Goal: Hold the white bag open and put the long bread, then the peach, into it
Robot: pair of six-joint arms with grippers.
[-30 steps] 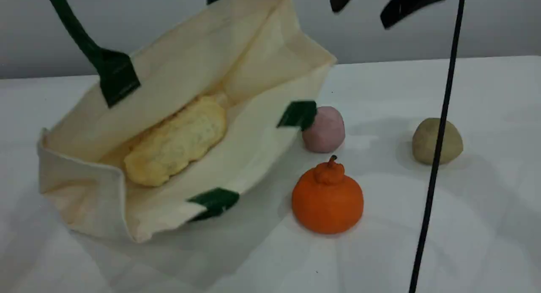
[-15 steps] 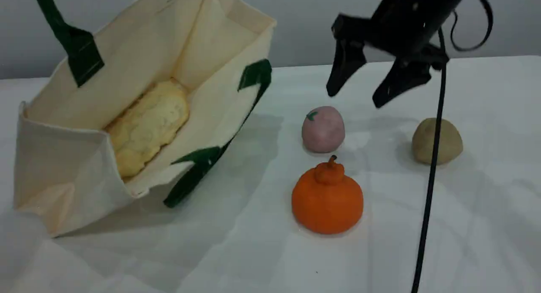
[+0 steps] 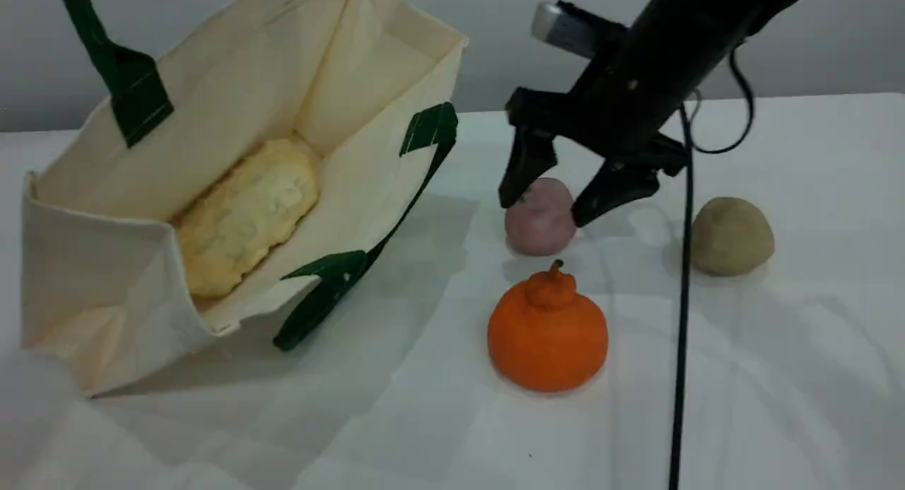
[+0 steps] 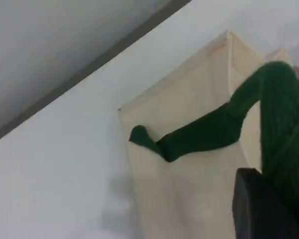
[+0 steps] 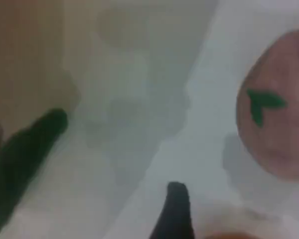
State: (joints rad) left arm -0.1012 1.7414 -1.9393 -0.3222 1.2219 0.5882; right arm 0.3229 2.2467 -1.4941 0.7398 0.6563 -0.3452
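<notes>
The white bag (image 3: 353,73) stands open at the left, tilted, its mouth facing the camera. The long bread (image 3: 244,214) lies inside it, pale bumpy side up. One green handle (image 3: 85,23) runs up out of the scene view. In the left wrist view my left gripper (image 4: 279,179) is shut on that green handle (image 4: 209,134), above the bag's cream wall (image 4: 189,194). The peach (image 3: 539,237) sits on the table right of the bag. My right gripper (image 3: 539,213) is open, its fingers straddling the top of the peach (image 5: 279,124).
An orange fruit with a stem knob (image 3: 548,334) sits just in front of the peach. A beige lump (image 3: 732,235) lies further right. A black cable (image 3: 681,320) hangs down from the right arm. The bag's other green handle (image 3: 332,292) droops onto the white tablecloth (image 3: 778,377).
The bag was pulled left and up, clear of the peach. My right gripper came down from the top edge, still open, to straddle the peach.
</notes>
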